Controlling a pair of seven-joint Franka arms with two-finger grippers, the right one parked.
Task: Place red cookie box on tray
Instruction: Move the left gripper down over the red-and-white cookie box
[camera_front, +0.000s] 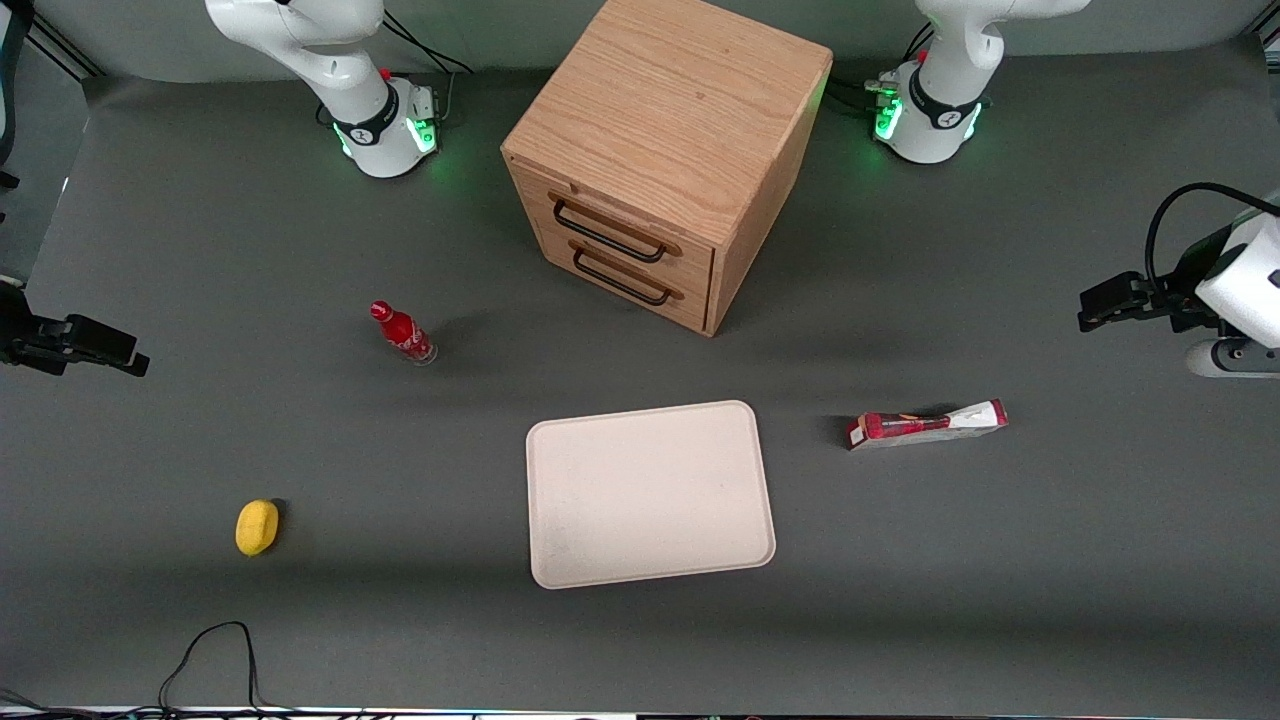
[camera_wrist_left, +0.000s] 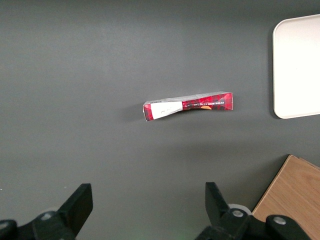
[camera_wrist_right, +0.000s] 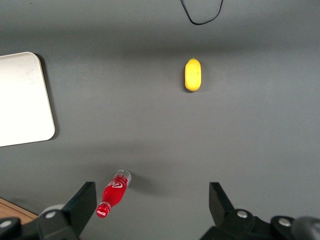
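Still pre-grasp: gripper (camera_wrist_left: 148, 200) spread wide, holding nothing, high above red cookie box (camera_wrist_left: 188, 105); next, descend, pinch, carry to tray (camera_front: 650, 493).

The tray (camera_front: 650, 495) is set on the tabletop (camera_front: 1000, 560) near its front edge, directly in front of the drawer cabinet (camera_front: 665, 150). The cookie box (camera_front: 928, 424) is laid flat beside the tray, apart from it, toward the working arm's end. The gripper (camera_wrist_left: 147, 202) is held above the tabletop near that end, fingers spread, well apart from the box. The bottle (camera_front: 403, 333) and the lemon (camera_front: 257, 527) are placed toward the parked arm's end, the lemon nearer the front edge.
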